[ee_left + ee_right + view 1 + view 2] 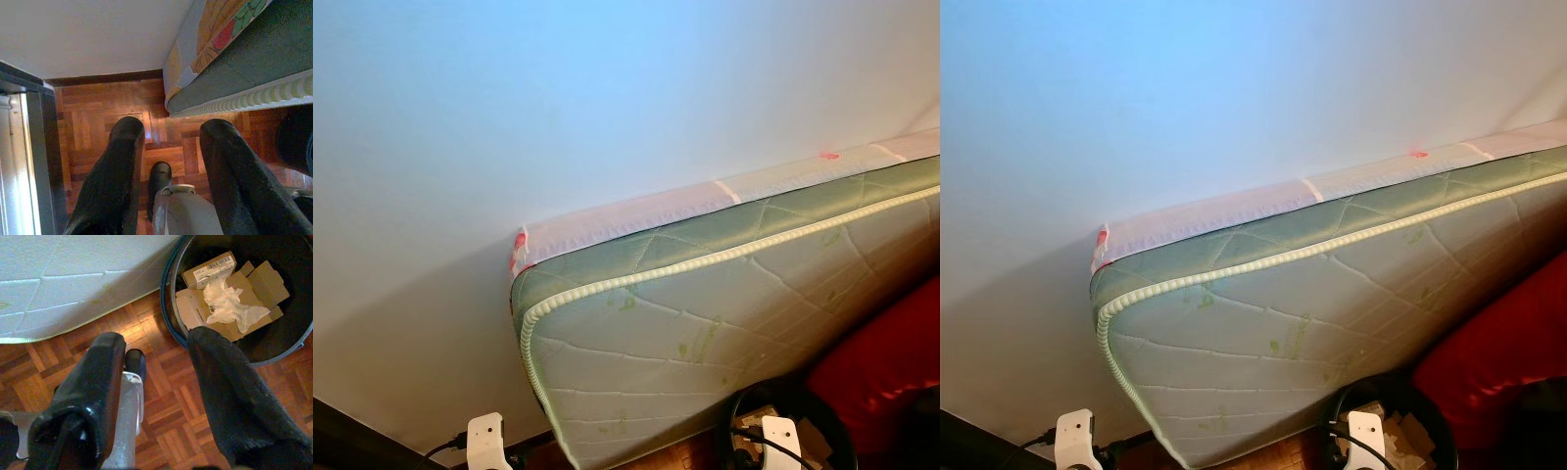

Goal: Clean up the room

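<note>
- Right gripper (156,362): fingers spread wide, nothing between them; it hangs low over the parquet floor (166,421).
- Left gripper (168,147): fingers likewise spread wide and empty, above the same floor, near the corner where the dark baseboard (107,77) meets the wall.
- No loose item to tidy can be made out on the floor under either gripper. The robot's own foot (134,363) shows between the right fingers.
- Bin (171,308): dark, round, standing on the floor just beyond the right fingertip (208,340), whose tip overlaps its rim in the wrist view. Inside lie flattened cardboard (266,281), a small box with a barcode label (208,269) and crumpled white paper (227,306).
- Key relation, as a judgement: the bin lies ahead of the right fingers, so the right arm is the nearer one for any drop into it; the left arm is well apart from it.
- Mattress (705,333): stands on its long edge on the floor, leaning against the wall (558,108); its long axis runs along the wall, its lower edge just beside the bin.
- Red fabric object (886,362): beyond the bin, at the mattress's face; what it is, cannot tell.
</note>
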Tool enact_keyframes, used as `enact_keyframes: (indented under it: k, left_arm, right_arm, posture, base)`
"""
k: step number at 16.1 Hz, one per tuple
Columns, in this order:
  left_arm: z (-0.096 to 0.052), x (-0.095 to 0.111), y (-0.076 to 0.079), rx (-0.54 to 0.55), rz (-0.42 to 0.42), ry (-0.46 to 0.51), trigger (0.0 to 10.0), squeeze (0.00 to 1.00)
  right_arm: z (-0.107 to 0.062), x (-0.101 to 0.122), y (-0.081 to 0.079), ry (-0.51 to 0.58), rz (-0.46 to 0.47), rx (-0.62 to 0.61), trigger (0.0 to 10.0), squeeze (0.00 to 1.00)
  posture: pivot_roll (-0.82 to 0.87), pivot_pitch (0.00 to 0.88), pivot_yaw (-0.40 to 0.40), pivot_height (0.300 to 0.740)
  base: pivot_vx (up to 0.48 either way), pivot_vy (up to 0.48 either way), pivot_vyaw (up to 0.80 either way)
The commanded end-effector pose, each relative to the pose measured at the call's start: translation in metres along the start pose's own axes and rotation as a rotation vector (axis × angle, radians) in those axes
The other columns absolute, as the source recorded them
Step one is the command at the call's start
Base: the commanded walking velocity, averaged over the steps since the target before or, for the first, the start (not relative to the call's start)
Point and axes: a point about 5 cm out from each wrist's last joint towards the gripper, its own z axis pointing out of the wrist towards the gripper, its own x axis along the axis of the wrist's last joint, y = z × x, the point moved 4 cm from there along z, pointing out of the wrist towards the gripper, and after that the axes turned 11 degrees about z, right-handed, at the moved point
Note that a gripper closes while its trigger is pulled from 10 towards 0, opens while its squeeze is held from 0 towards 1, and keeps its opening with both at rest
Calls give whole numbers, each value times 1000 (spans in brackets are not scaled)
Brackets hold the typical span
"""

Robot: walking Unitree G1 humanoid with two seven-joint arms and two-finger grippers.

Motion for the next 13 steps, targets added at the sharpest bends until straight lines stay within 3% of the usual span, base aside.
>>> enact_keyframes:
  k: [1,13]
  left_arm:
    - [-17,-44,-39,67,99,-135,10000,0]
    - [-17,-42,-42,69,93,-129,10000,0]
  right_arm:
    - [0,13,20,-14,28,-46,10000,0]
    - [0,14,19,-11,27,-43,10000,0]
  posture:
    - [35,0,4,740]
    - [35,0,5,740]
  base:
    - [0,0,0]
    - [0,0,0]
